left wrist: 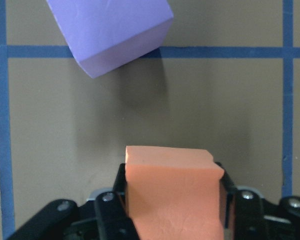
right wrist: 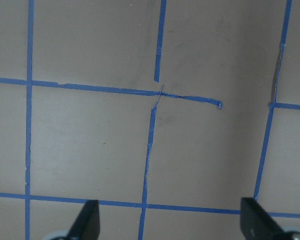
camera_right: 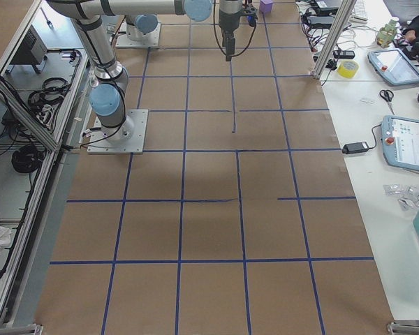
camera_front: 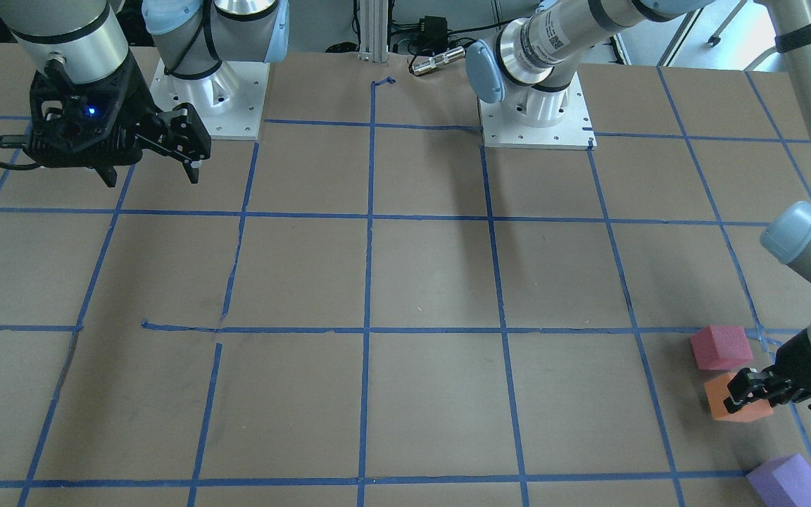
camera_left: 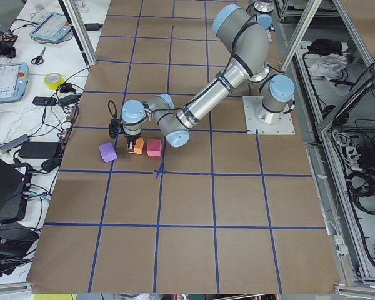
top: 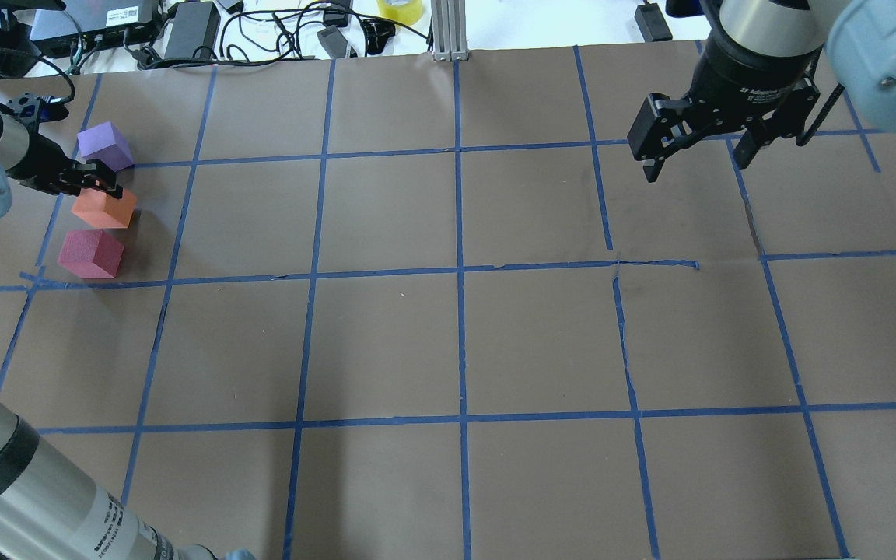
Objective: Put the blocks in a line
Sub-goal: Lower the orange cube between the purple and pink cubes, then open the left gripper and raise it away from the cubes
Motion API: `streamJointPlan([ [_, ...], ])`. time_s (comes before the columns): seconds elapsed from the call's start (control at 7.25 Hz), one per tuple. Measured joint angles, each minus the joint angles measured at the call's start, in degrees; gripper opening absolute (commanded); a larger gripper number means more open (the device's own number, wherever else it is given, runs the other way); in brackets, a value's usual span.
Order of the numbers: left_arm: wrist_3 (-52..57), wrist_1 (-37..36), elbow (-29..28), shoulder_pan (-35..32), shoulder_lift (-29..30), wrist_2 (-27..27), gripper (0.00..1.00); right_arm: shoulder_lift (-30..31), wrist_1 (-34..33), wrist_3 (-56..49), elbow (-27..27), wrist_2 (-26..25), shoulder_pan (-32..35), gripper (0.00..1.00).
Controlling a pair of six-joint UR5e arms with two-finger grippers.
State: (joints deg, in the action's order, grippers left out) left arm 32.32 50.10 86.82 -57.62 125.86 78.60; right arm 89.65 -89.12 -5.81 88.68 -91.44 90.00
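Note:
Three foam cubes stand near the table's far left. The purple block is farthest from me. The orange block is in the middle. The pinkish-red block is nearest. My left gripper points down and is shut on the orange block, low over the table. I cannot tell whether the block touches the paper. My right gripper is open and empty, high over the far right.
The table is brown paper with a grid of blue tape. Cables, power bricks and a yellow tape roll lie beyond its far edge. A metal post stands at the far middle. The arm bases are at my side.

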Motion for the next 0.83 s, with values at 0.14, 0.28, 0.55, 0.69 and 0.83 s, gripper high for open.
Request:
streamJointPlan([
  [0.14, 0.5, 0.0, -0.2, 0.0, 0.3, 0.1, 0.05, 0.0, 0.0, 0.0, 0.0, 0.0, 0.0, 1.00],
  [0.28, 0.6, 0.0, -0.4, 0.0, 0.6, 0.2, 0.60, 0.0, 0.0, 0.0, 0.0, 0.0, 0.0, 1.00],
  [0.55, 1.1, -3.7, -0.4, 0.0, 1.1, 0.2, 1.00, 0.0, -0.1, 0.0, 0.0, 0.0, 0.0, 1.00],
  [0.69, 1.3, -5.1, -0.4, 0.0, 1.0, 0.3, 1.00, -0.1, -0.1, 0.0, 0.0, 0.0, 0.0, 1.00],
  [0.83, 1.4, -5.6, -0.2, 0.0, 0.8, 0.3, 1.00, -0.1, -0.3, 0.0, 0.0, 0.0, -0.1, 1.00],
])
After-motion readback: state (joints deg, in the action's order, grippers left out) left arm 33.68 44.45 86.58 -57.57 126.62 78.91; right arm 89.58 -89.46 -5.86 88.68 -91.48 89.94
